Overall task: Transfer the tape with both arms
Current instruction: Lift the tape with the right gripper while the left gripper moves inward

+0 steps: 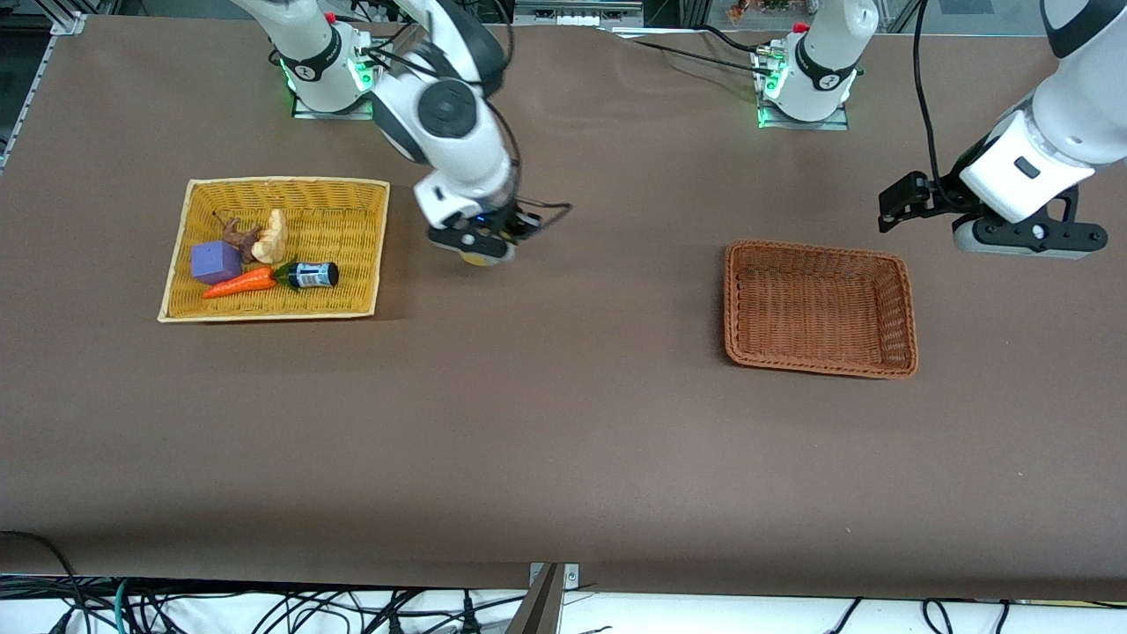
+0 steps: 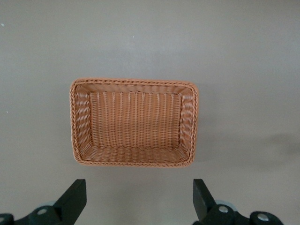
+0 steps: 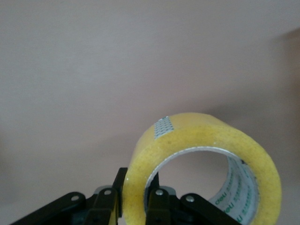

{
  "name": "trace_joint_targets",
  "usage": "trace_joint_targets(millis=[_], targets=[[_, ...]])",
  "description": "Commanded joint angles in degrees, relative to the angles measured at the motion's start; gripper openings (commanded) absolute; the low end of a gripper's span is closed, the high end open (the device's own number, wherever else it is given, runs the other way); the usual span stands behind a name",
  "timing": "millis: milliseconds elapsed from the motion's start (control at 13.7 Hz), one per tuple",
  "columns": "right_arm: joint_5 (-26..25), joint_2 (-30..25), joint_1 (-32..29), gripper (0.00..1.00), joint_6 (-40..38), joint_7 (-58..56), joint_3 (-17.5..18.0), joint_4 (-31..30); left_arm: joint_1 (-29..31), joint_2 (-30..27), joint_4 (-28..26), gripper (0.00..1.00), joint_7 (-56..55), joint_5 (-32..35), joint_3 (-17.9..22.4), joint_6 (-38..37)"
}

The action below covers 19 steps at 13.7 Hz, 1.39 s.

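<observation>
- The right pincer (image 1: 480, 247) was seen over bare tabletop (image 1: 563, 440), just beside the yellow wicker tray (image 1: 370, 251) and toward the right arm's end; it was held up in the air.
- The right pincer was clenched on the tape (image 3: 201, 168); in the right wrist view one wall of the roll was pinched between the two fingers (image 3: 105, 206), one finger outside the ring and one inside its hole; the roll was carried on edge, its hole facing the wrist camera; printed lettering was visible on the inner core.
- In the front view only a small yellowish sliver of the tape was seen under the pincer; the rest was hidden by the wrist.
- The left pincer (image 1: 898, 211) was seen released, jaws spread wide and nothing between them; it was held in the air toward the left arm's end of the tabletop; the left arm was noted as waiting.
- The brown wicker basket (image 1: 907, 352) was recorded on the tabletop toward the left arm's end; in the left wrist view it was framed between the spread fingertips (image 2: 72, 199).
- In the yellow wicker tray were noted: a purple block (image 1: 215, 261); an orange carrot (image 1: 239, 283); a small dark bottle (image 1: 310, 275) lying on its side with a label; a brown and a pale object (image 1: 271, 238), touching each other; the carrot's green end was touching the bottle.
</observation>
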Motion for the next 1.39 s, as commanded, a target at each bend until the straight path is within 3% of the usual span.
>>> trace_joint_targets(millis=[0,220,659,878,1098,1171,1244,1317], targets=[[-7.9,13.9,5.7,0.0,-1.8,9.4,-0.6,13.9,-0.4,2.0,1.9,1.0,0.7,0.6,0.0,-1.3],[-10.6,18.7,7.8,0.0,-1.3,11.0,-0.8,16.3,-0.4,2.0,1.9,1.0,0.8,0.5,0.0,-1.6],[-10.8,20.4,9.3,0.0,-1.0,11.1,-1.9,16.3,-0.6,2.3,1.7,1.0,0.7,0.4,-0.1,-4.9],[-10.9,21.3,11.9,0.0,1.4,11.0,-4.6,16.3,-2.0,4.8,1.8,1.0,0.8,0.4,-1.1,-13.0],[-10.8,22.0,13.2,0.04,2.6,10.9,-6.4,16.3,-2.2,4.8,2.0,1.0,0.8,-1.2,-1.3,-11.3],[-10.7,21.9,13.1,0.5,2.6,11.1,-6.4,16.3,-2.1,4.8,2.0,1.0,0.8,-2.3,-1.3,-10.4],[-10.9,21.8,13.1,0.79,2.5,11.0,-6.4,16.3,-2.4,4.8,2.0,1.0,0.7,-3.6,-1.4,-9.7],[-11.3,21.5,13.3,1.0,2.3,10.6,-6.4,16.3,-2.7,4.8,2.0,1.0,0.5,-5.4,-1.4,-8.4]])
